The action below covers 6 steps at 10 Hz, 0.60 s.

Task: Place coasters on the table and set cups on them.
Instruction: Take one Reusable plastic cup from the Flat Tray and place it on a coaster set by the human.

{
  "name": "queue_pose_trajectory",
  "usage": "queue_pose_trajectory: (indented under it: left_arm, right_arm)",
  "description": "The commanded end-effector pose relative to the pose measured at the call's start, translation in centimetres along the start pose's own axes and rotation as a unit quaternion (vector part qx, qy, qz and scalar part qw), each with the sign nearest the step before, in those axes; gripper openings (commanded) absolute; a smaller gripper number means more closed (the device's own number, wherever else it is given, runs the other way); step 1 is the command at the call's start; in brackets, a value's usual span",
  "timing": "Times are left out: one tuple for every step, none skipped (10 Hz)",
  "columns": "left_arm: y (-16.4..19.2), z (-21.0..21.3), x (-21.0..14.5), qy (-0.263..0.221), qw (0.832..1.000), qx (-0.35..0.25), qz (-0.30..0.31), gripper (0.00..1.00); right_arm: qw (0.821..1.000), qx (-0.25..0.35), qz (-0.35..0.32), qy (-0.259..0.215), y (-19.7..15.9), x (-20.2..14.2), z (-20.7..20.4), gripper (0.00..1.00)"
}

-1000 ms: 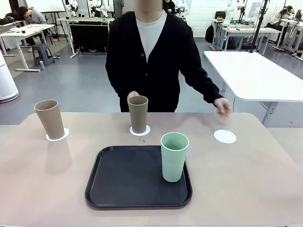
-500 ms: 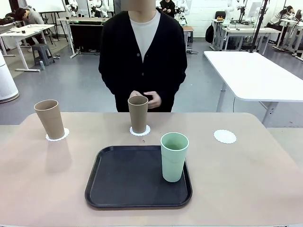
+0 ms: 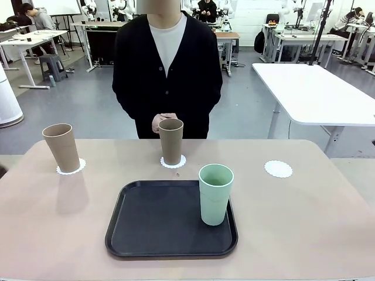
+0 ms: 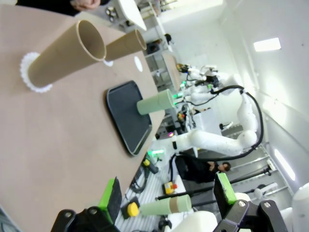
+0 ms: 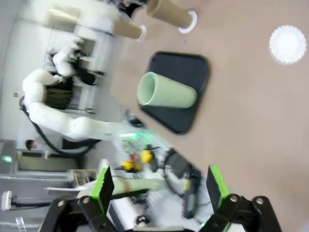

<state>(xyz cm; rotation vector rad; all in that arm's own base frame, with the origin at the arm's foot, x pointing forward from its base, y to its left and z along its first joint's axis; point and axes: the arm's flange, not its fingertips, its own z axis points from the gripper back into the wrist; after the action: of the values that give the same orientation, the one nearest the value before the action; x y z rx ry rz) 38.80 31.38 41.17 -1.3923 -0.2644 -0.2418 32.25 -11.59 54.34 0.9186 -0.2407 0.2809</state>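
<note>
The left claw [image 4: 169,191] and right claw [image 5: 159,186] gape empty; far ahead of them, the person's hands [image 3: 159,122] have left the bare coaster [image 3: 278,168] and clasp behind the middle cup [image 3: 170,140].

Holds left claw [image 4: 169,193] wide open, green pads [image 4: 112,197] well apart, nothing between. Carries right claw [image 5: 159,188] equally spread, empty. Has both wrists rolled sideways. Shows right arm [image 4: 212,143] bent and drawn back in the left wrist view — left arm [image 5: 63,118] bent alike in the right wrist view.
</note>
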Motion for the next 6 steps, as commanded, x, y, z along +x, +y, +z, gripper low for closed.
queue_pose_trajectory:
  left_arm:
    - [-0.1, 0.1, 0.0, 0.0, 1.0, 0.004, 0.007, 1.0]
    - [-0.1, 0.1, 0.0, 0.0, 1.0, 0.004, 0.007, 1.0]
    - [-0.1, 0.1, 0.0, 0.0, 1.0, 0.004, 0.007, 1.0]
    - [-0.1, 0.1, 0.0, 0.0, 1.0, 0.004, 0.007, 1.0]
    - [-0.1, 0.1, 0.0, 0.0, 1.0, 0.004, 0.007, 1.0]
    - [-0.1, 0.1, 0.0, 0.0, 1.0, 0.004, 0.007, 1.0]
  right_arm:
    - [0.987, -0.109, 0.114, 0.021, 1.6, 1.5, -3.2, 1.0]
    - [0.969, -0.147, 0.193, 0.042, 2.9, 1.8, -5.5, 1.0]
    - [0.946, -0.181, 0.261, 0.06, 3.8, 1.7, -7.9, 1.0]
    - [0.918, -0.212, 0.323, 0.09, 4.6, 1.6, -10.5, 1.0]
    - [0.896, -0.226, 0.368, 0.107, 5.1, 1.2, -12.2, 1.0]
    - [0.878, -0.238, 0.399, 0.11, 5.6, 0.8, -13.5, 1.0]
